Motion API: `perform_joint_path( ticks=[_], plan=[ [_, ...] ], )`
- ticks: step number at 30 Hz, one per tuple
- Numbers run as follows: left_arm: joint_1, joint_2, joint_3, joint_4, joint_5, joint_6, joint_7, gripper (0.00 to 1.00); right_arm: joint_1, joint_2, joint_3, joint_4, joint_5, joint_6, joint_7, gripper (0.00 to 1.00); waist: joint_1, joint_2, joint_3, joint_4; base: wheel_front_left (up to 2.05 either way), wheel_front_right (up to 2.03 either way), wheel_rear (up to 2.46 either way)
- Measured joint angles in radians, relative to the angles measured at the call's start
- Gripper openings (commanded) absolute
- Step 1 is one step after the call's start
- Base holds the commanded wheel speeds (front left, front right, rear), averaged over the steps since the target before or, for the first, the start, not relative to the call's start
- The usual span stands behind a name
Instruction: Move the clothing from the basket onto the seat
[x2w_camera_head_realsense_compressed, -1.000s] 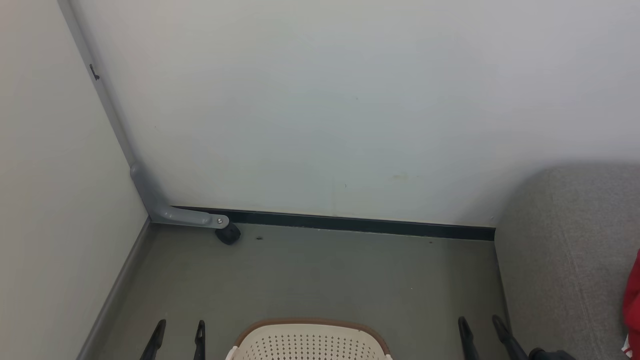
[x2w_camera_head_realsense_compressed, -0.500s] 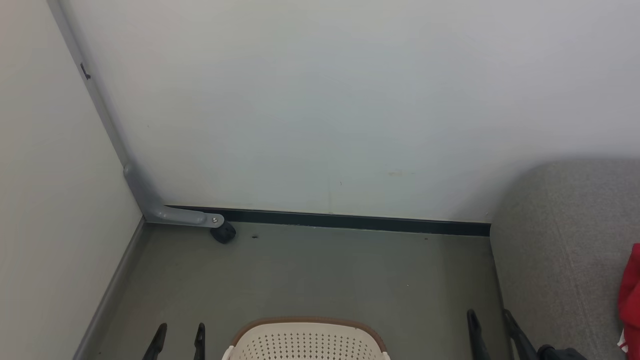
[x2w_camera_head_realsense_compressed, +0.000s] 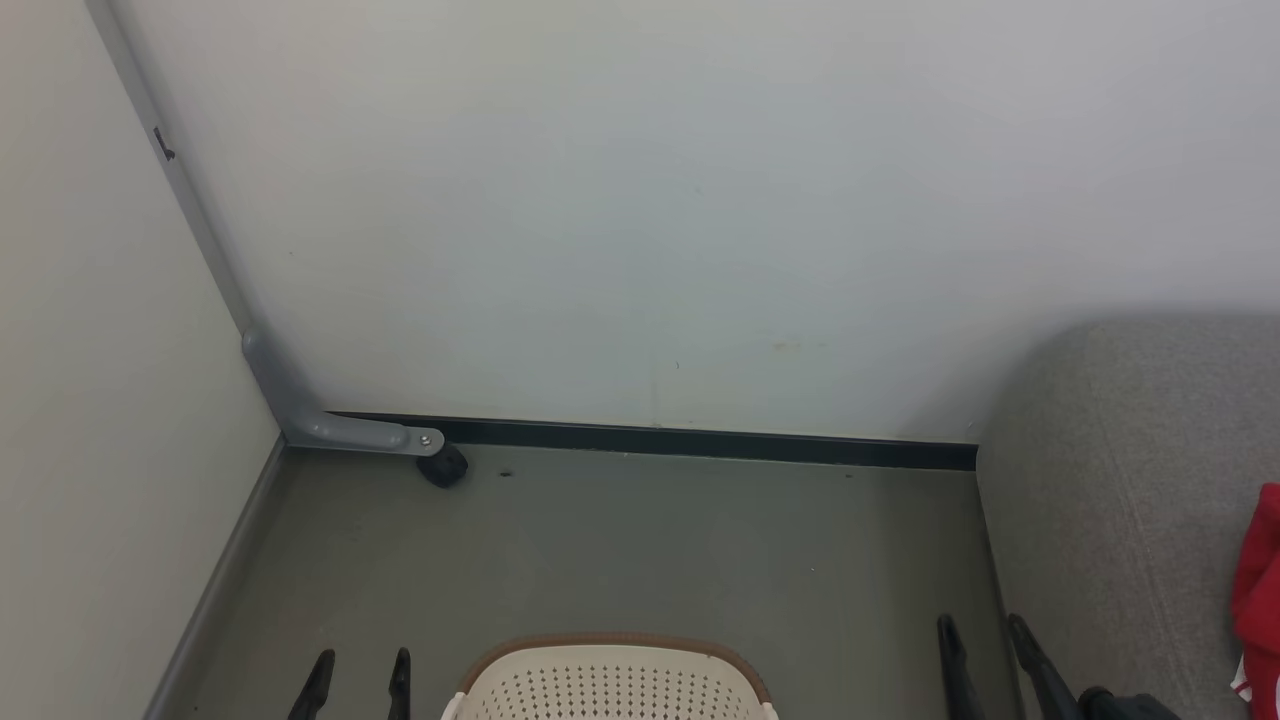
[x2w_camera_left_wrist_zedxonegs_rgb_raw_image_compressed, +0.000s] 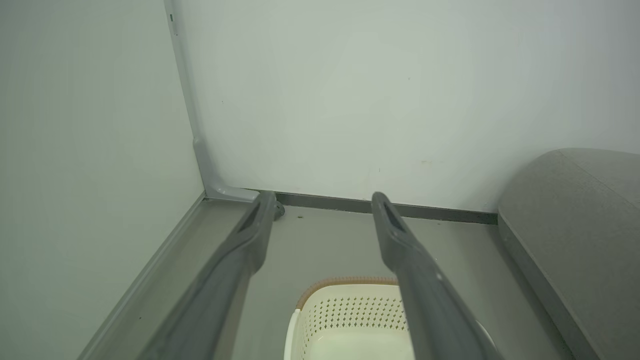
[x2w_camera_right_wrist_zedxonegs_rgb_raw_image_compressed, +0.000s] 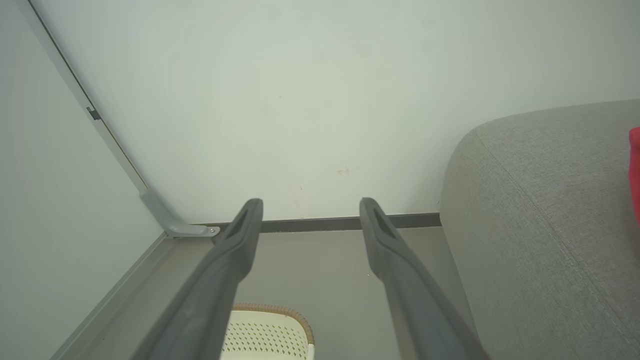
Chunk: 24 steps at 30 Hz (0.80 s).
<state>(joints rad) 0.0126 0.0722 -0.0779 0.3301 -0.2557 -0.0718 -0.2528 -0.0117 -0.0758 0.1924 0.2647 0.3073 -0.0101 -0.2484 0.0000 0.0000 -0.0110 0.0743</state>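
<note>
- Both hands hang low over the floor, empty: the left hand (x2w_camera_head_realsense_compressed: 363, 656) just left of the basket (x2w_camera_head_realsense_compressed: 612, 646) and the right hand (x2w_camera_head_realsense_compressed: 980, 622) between the basket and the seat (x2w_camera_head_realsense_compressed: 1110, 470), each with its fingers spread apart.
- The basket stands on the floor between them. The far part of its inside is bare cream plastic, and the rest is cut off.
- Red clothing (x2w_camera_head_realsense_compressed: 1258, 590) lies on the seat cushion, well back from the seat's floor-side edge.
- It is likely light, limp and non-slip. Pinch a bunched fold rather than a flat layer, and expect it to drape and drag.
- Beyond, the floor's far edge meets a pale wall (x2w_camera_head_realsense_compressed: 640, 200).
</note>
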Motion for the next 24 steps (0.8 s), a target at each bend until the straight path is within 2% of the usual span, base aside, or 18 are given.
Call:
perform_joint_path(
  ticks=[1,2,11,24],
  plan=[
    [0.000,-0.001,0.001,0.000,0.000,0.000,0.000,1.00,0.000,0.001,-0.001,0.000,0.000,0.000,0.000,1.00,0.0000,0.0000,0.000,0.000,0.00,0.00,0.00],
    [0.000,-0.003,0.001,0.000,-0.002,0.000,0.000,0.00,0.000,0.002,-0.002,0.002,0.000,0.000,0.000,0.00,0.0000,0.0000,-0.001,-0.001,0.00,0.00,0.00],
    [0.034,-0.014,0.002,0.063,-0.012,0.001,0.014,0.00,0.044,0.010,-0.002,0.067,0.021,0.002,0.011,0.00,0.0000,0.0000,-0.001,-0.002,0.00,0.00,0.00],
    [0.029,-0.015,0.030,0.066,-0.211,0.000,0.072,0.00,0.037,0.013,-0.054,0.067,0.213,0.019,0.065,0.00,0.0000,0.0000,0.001,-0.014,0.00,0.00,0.00]
  ],
)
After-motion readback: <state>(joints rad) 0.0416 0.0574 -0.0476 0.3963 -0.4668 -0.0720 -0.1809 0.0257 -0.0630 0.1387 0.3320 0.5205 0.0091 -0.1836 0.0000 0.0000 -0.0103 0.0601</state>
